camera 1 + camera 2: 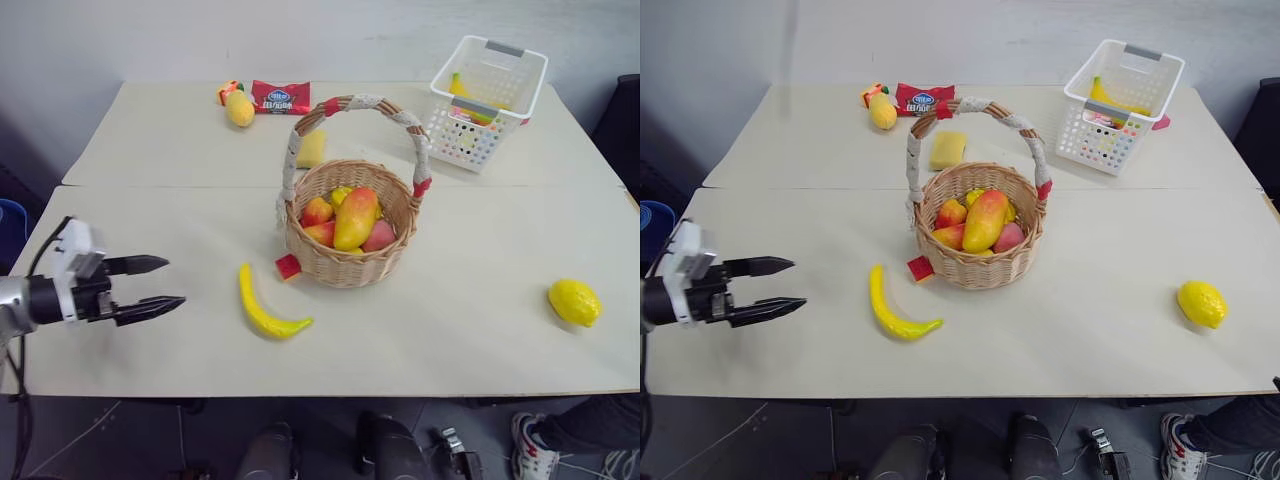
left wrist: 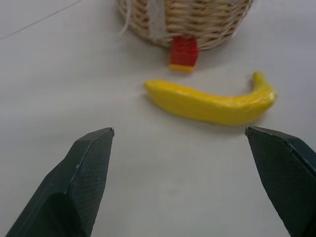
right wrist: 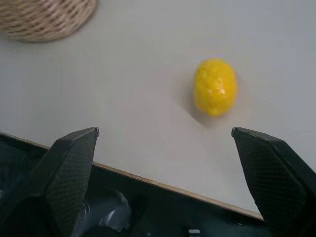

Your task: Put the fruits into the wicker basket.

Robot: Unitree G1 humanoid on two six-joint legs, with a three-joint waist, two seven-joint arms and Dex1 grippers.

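A wide cream table (image 1: 150, 160) takes up the scene, a seam running across it behind the wicker basket (image 1: 347, 262), with a pale wall beyond and dark floor along the near edge, where a shoe shows at the right corner. The wicker basket stands upright ahead of the left gripper (image 1: 158, 283) and off to its right, its arched handle wrapped in white and red cloth, already loaded with red-and-yellow fruit. Far behind and to the right sits a white lattice basket (image 1: 487, 100) with bright things inside. The left gripper hangs over the near left part of the table, fingers spread wide and holding nothing. Just ahead of its tips lies the banana (image 1: 265, 308), flat on the table, near the wicker basket's foot but not touching it; its long axis runs from up near the basket back toward the front edge, the lower end curling away to the right. In the left wrist view the banana (image 2: 212, 101) lies crosswise between the open fingers, a small red block beyond it against the basket. The right gripper (image 3: 165, 133) is also wide open and empty at the table's edge, the lemon (image 3: 215, 87) ahead of it, well apart from the basket, one pointed end toward the gripper. At the back lies a red packet (image 1: 281, 97); its print cannot be read.
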